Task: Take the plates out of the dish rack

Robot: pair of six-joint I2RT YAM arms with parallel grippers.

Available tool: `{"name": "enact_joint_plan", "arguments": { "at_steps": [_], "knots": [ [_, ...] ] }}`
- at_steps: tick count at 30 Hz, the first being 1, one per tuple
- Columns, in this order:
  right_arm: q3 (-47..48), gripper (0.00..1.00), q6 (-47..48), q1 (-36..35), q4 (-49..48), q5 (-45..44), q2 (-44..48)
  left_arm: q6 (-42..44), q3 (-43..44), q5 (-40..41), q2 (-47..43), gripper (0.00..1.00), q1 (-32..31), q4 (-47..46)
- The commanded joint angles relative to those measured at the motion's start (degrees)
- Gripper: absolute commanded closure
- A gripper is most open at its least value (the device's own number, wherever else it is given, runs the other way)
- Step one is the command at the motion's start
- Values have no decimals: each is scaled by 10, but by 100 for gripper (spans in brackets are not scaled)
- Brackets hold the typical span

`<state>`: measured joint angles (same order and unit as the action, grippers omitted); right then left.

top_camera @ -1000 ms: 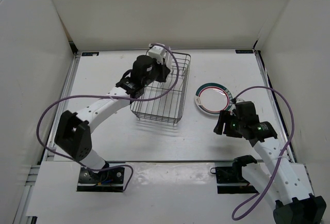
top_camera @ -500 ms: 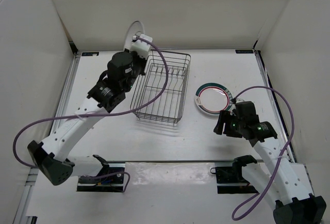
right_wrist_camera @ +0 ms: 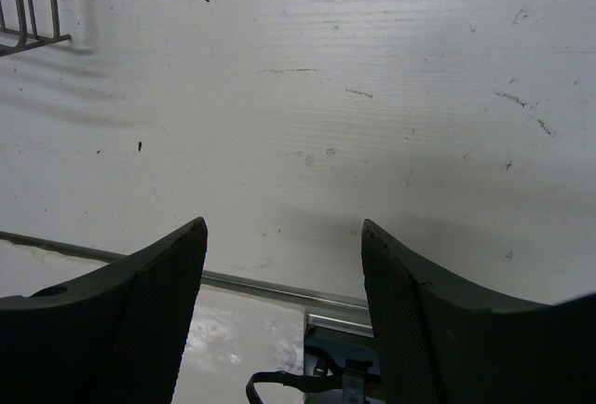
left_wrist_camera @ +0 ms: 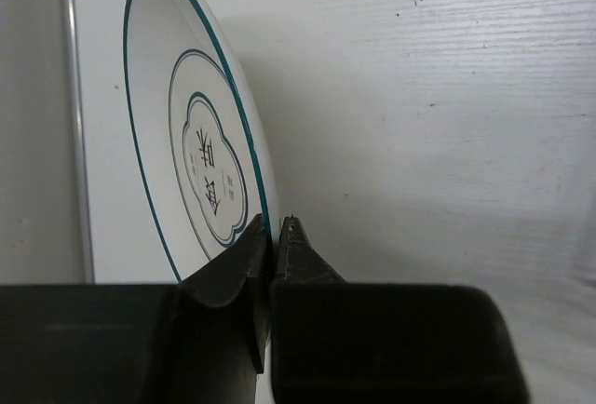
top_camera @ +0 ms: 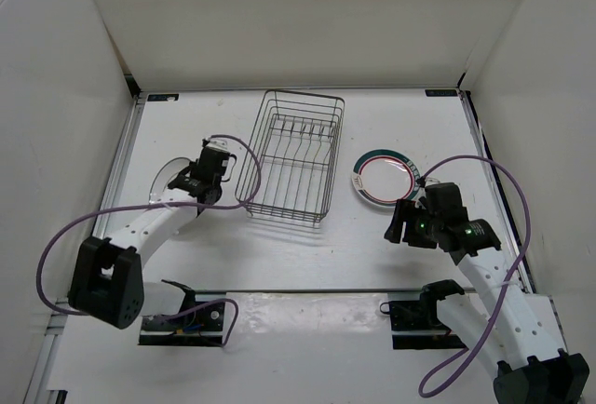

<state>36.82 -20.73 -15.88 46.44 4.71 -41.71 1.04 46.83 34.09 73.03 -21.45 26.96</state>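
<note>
You have two plates in view: one teal-rimmed plate point(left_wrist_camera: 200, 171) and one pink-ringed plate point(top_camera: 384, 177); you see one dish rack point(top_camera: 291, 157); you get two grippers, one left gripper point(left_wrist_camera: 273, 227) and one right gripper point(right_wrist_camera: 284, 227); two purple cables point(top_camera: 121, 208) trail from your arms, one each.

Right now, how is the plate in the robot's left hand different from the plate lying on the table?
The held plate stands on edge, pinched at its rim by the left gripper; the table plate lies flat with nothing touching it. The held plate is left of the dish rack, the table plate right of it. Both are round, white, teal-ringed and out of the rack.
</note>
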Motion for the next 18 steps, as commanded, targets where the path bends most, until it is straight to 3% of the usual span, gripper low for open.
{"name": "enact_joint_plan", "arguments": {
  "at_steps": [1,7,13,18],
  "knots": [
    [-6,30,8,-3,-13,10,2,-55,9,13,11,90,7,-26],
    [-5,30,6,-2,-15,9,0,-107,-1,-21,71,87,10,-25],
    [-4,30,9,-4,-14,12,-3,-130,8,-46,102,70,11,-19],
    [-4,30,10,-4,-12,12,-7,-148,38,-81,136,69,11,19]
  ]
}}
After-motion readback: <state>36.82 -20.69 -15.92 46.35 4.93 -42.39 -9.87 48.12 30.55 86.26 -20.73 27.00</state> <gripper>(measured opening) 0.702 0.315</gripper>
